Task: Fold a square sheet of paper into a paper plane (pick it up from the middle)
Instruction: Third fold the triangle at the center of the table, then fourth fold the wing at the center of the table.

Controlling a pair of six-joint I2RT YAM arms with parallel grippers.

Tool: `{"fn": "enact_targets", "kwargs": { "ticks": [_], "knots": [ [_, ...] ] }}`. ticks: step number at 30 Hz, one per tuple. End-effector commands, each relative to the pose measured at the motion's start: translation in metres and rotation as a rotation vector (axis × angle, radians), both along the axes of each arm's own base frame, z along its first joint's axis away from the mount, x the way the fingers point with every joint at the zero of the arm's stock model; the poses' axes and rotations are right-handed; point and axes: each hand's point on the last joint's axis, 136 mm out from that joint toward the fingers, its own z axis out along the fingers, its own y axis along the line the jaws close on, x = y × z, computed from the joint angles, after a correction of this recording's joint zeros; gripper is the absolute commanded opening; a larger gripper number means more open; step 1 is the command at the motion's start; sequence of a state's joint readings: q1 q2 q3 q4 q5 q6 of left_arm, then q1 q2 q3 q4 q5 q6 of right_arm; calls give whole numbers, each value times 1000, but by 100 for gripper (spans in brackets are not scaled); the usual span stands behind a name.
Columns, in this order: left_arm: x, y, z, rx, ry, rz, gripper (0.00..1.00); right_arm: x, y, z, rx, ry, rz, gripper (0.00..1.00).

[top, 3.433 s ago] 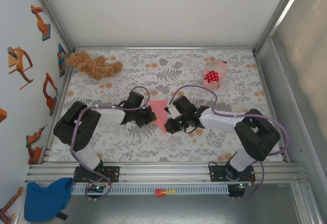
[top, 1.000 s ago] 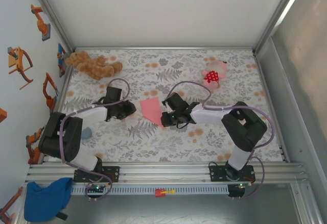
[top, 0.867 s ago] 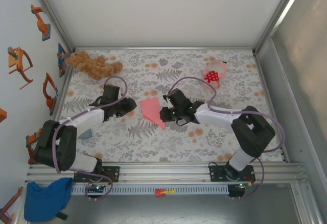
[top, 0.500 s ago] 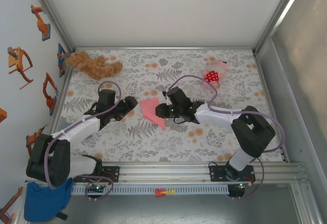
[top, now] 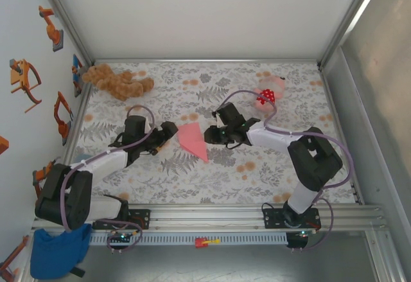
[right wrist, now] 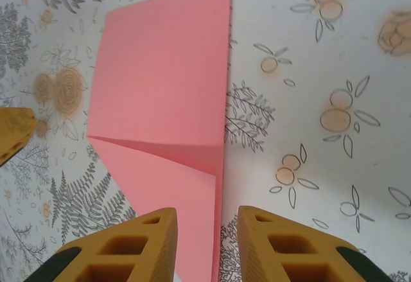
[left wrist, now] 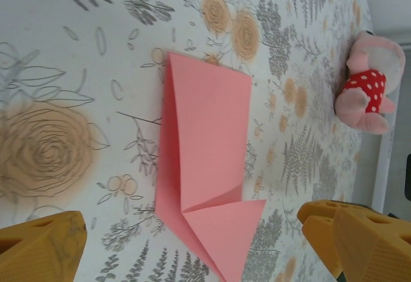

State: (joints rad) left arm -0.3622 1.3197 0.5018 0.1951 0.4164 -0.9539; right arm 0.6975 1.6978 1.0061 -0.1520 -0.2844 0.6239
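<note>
Floral-patterned desk [top: 212,179] carries the paper [top: 192,139] at its centre. The paper lies flat and part-folded: one corner flap is turned in, forming a point toward the near edge. Left claw [top: 168,130] stands just beside the paper's left edge, jaws wide apart, holding nothing. Right claw [top: 209,134] stands at the right edge, jaws parted and empty. In the right wrist view its fingers [right wrist: 164,243] straddle that edge near the point.

Probable hazards:
- The sheet is thin and flat. A descending finger may push it across the desk instead of pinching it.
- A finger may catch the loose flap and undo the crease.
- Uneven closing would crumple the edge.
- A long slide could carry the paper toward the plush toy [top: 268,96].
</note>
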Motion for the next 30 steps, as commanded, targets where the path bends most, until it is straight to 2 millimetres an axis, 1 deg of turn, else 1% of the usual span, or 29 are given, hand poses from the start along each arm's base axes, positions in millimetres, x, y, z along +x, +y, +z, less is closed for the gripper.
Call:
{"fn": "enact_targets", "kwargs": {
  "ticks": [1, 3, 6, 8, 11, 13, 15, 20, 21, 25, 30],
  "knots": [
    [2, -17, 8, -43, -41, -106, 98, 8, -1, 19, -19, -92, 47, 30],
    [-1, -20, 0, -57, -15, -115, 93, 12, 2, 20, 12, -101, 44, 30],
    [-3, -29, -1, -119, 24, -133, 81, 16, 12, 34, 86, -123, 38, 30],
    [-7, -29, -7, -116, 42, -139, 77, 18, 16, 39, 129, -133, 22, 30],
    [-12, -31, -14, -119, 70, -154, 69, 18, 17, 40, 166, -126, -3, 30],
    [-14, -34, -16, -126, 77, -171, 63, 15, 19, 38, 181, -111, -5, 28],
    [-15, -36, -16, -126, 74, -190, 60, 10, 17, 32, 183, -91, -6, 27],
    [-18, -39, -27, -106, 77, -226, 58, 0, 13, 26, 173, -72, 16, 27],
    [-17, -41, -27, -115, 67, -238, 57, -1, 13, 25, 176, -70, 21, 27],
    [-15, -49, -28, -132, 50, -281, 53, -3, 14, 23, 190, -71, 26, 25],
    [-13, -58, -30, -166, 50, -327, 47, -4, 10, 22, 200, -86, 0, 24]
  ]
}}
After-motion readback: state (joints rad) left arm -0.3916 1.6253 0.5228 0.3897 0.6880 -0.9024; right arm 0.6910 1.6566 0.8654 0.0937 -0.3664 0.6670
